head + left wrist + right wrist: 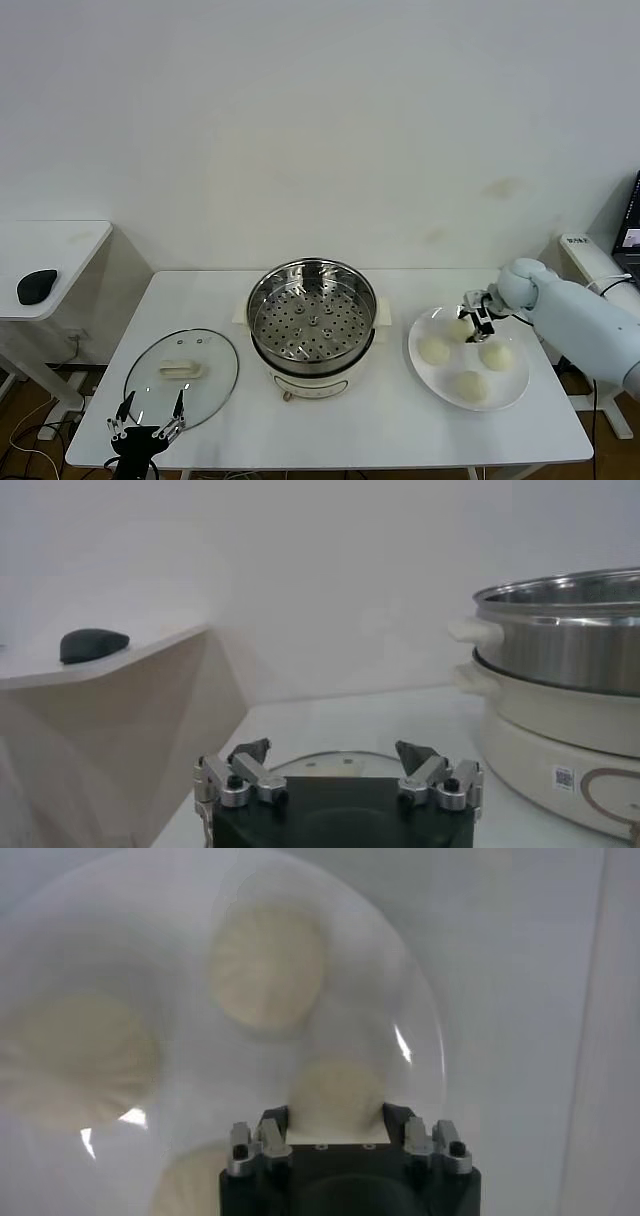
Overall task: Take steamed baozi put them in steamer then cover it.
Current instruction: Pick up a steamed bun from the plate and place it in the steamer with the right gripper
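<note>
On the white plate (425, 371) at the table's right, four steamed baozi (434, 350) are seen; the rear one appears to be gripped between the right gripper (478, 318) fingers, seemingly closed on it. Centrally, the steamer (311, 325) is left uncovered, the cover (181, 376) laid flat to its left. Below it, the left gripper (148, 423) is held spread wide, empty.
</note>
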Robot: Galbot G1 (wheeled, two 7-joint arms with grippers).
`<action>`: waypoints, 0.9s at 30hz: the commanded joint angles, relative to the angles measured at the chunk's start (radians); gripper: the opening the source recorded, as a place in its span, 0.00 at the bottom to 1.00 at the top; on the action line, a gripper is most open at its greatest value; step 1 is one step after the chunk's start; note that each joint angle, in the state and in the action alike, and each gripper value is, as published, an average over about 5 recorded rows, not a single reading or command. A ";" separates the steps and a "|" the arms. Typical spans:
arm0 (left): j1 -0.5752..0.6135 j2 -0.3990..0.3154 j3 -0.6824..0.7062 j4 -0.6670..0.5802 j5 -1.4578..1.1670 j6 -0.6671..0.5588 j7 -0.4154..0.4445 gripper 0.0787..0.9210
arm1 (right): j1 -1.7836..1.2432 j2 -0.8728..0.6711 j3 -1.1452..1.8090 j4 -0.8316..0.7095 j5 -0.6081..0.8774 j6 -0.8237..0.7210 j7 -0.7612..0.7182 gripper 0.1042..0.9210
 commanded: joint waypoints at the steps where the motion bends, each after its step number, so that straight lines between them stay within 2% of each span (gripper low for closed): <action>1: -0.001 0.001 0.000 -0.001 -0.001 0.000 -0.001 0.88 | 0.136 -0.090 -0.056 0.137 0.098 -0.008 -0.009 0.60; 6: -0.008 0.007 0.003 0.000 -0.005 0.000 -0.003 0.88 | 0.281 -0.143 -0.147 0.232 0.187 -0.016 -0.016 0.59; 11: -0.013 0.016 0.008 0.002 -0.009 -0.001 -0.004 0.88 | 0.494 -0.122 -0.307 0.316 0.291 -0.018 -0.014 0.59; 18: -0.018 0.025 0.009 -0.001 -0.018 -0.001 -0.004 0.88 | 0.691 0.064 -0.460 0.345 0.405 -0.021 0.014 0.60; 27: -0.030 0.032 -0.006 -0.004 -0.029 0.000 -0.004 0.88 | 0.695 0.360 -0.506 0.282 0.475 0.049 0.085 0.60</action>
